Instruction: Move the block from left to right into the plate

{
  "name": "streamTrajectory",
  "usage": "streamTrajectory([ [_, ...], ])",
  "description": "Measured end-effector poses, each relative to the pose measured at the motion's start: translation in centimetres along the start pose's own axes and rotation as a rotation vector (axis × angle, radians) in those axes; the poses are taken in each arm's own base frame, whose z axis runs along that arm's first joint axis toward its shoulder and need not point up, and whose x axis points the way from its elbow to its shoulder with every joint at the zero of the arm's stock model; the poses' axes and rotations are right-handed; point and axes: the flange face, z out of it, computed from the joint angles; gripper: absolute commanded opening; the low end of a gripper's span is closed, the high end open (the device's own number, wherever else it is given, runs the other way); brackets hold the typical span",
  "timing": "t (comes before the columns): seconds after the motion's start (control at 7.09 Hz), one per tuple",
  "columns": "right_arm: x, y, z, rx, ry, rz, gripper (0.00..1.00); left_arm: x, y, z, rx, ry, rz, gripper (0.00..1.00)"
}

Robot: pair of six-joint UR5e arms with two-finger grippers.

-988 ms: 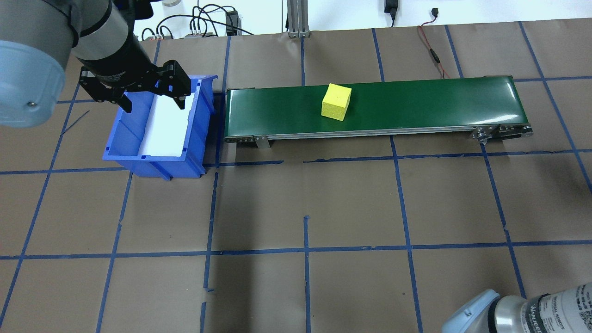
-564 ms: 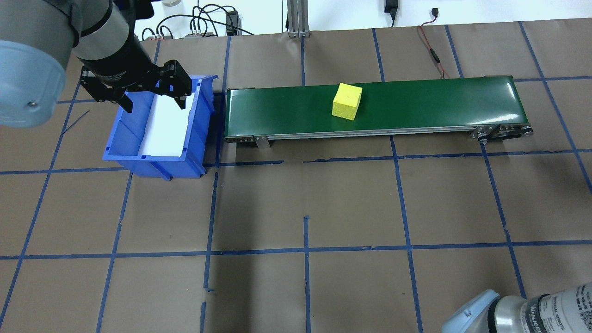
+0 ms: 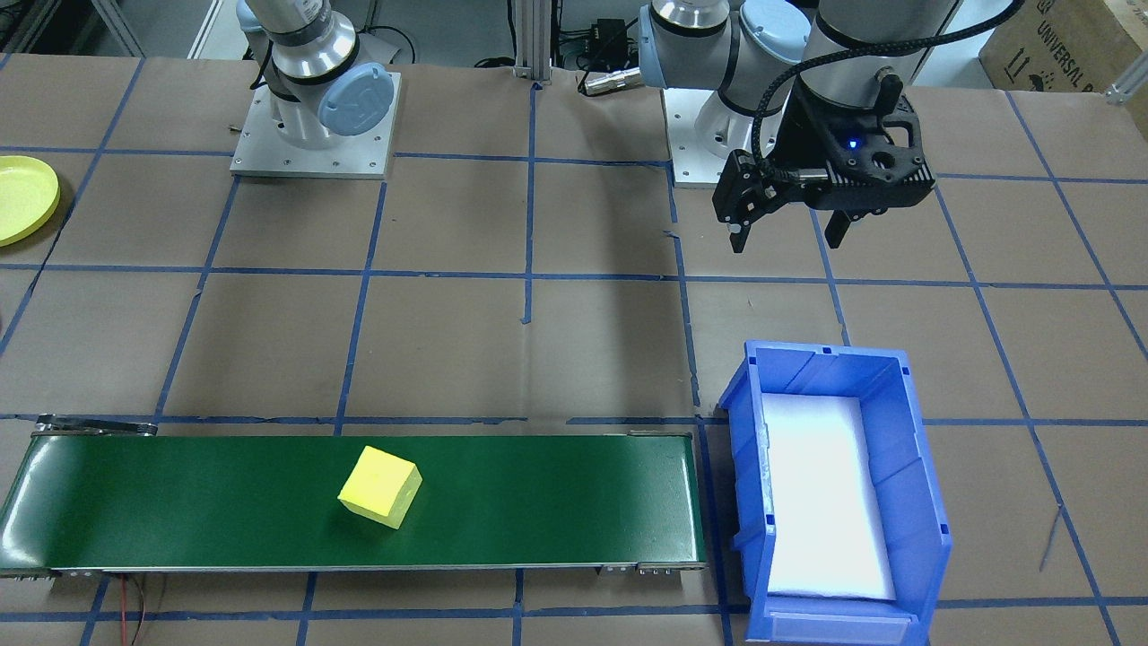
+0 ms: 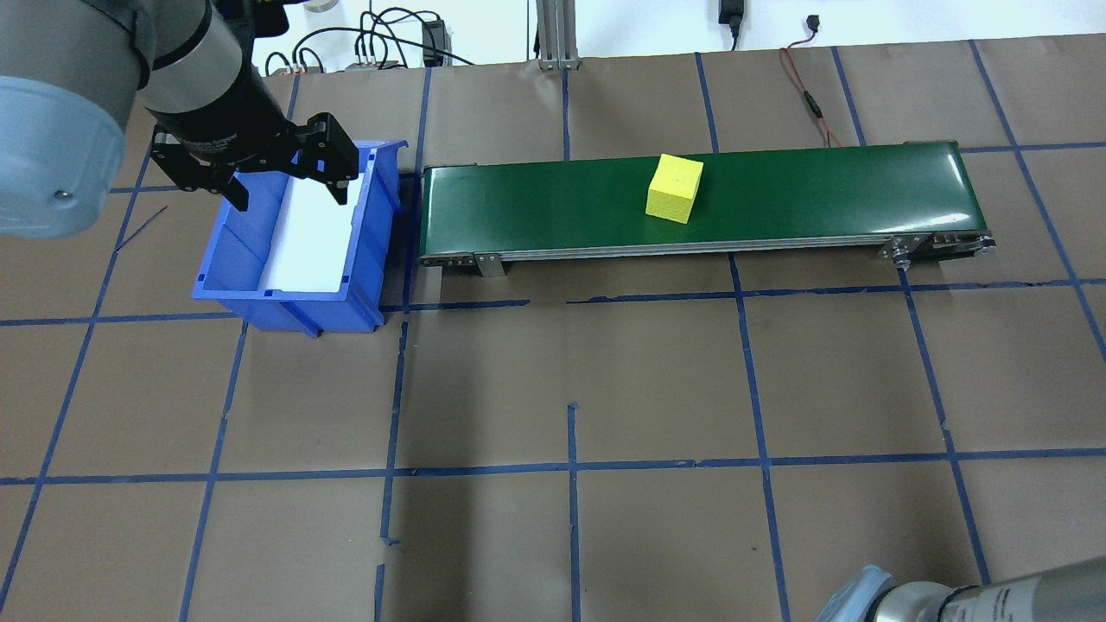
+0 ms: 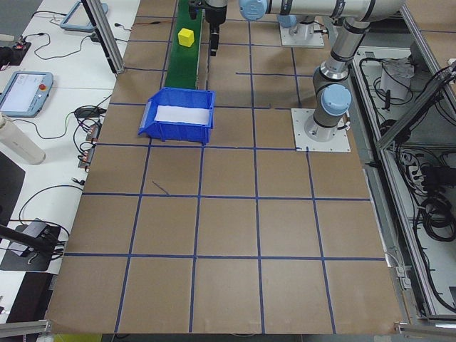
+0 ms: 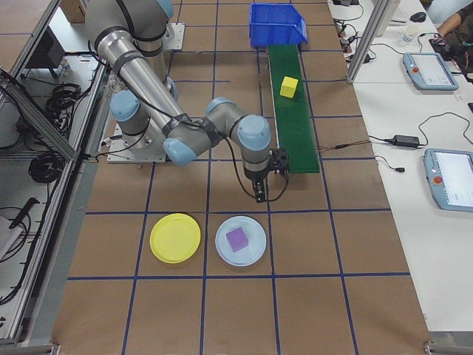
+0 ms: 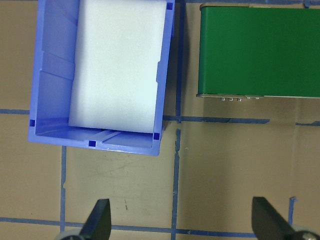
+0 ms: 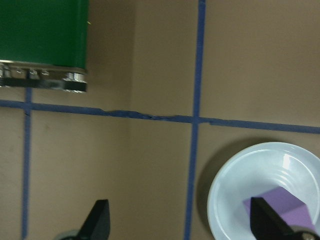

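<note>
A yellow foam block (image 4: 675, 187) rides on the green conveyor belt (image 4: 804, 186), a little right of its middle; the block (image 3: 380, 486) also shows in the front view. My left gripper (image 4: 289, 200) hangs open and empty over the near end of the blue bin (image 4: 285, 301), far from the block. The left wrist view shows its fingers (image 7: 98, 220) spread wide. The yellow plate (image 6: 175, 237) lies on the table beyond the belt's right end. My right gripper (image 6: 260, 195) hovers open and empty by that belt end, its fingers (image 8: 98, 220) apart.
Next to the yellow plate lies a pale round plate (image 6: 240, 240) with a purple block (image 6: 236, 239) in it. The blue bin (image 3: 924, 502) with a white foam liner stands at the belt's left end. Cables run along the table's far edge (image 4: 804, 95).
The yellow block has travelled to the right along the belt. My right arm's elbow has shifted at the lower right of the overhead view. The left gripper has stayed put.
</note>
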Motion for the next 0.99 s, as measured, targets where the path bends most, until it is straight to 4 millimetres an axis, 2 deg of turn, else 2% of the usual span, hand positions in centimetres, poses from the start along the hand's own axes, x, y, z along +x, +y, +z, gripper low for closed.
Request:
streamTrajectory([
  [0.28, -11.1, -5.8, -0.9, 0.017, -0.051, 0.055, 1.00, 0.1, 0.1, 0.0, -0.001, -0.001, 0.002, 1.00],
  [0.42, -16.7, -8.0, -0.7, 0.023, -0.086, 0.100, 1.00, 0.2, 0.1, 0.0, -0.002, -0.001, 0.002, 1.00],
  [0.56, -21.2, -9.3, -0.3, 0.021, -0.123, 0.154, 1.00, 0.2, 0.1, 0.1, -0.002, -0.001, 0.003, 1.00],
  [0.71, -24.7, -10.3, 0.5, 0.012, -0.149, 0.200, 1.00, 0.2, 0.1, 0.1, -0.002, -0.001, 0.005, 1.00],
  [0.99, -28.5, -11.7, 2.4, 0.000, -0.168, 0.288, 1.00, 0.3, 0.1, 0.0, -0.001, -0.001, 0.006, 1.00],
])
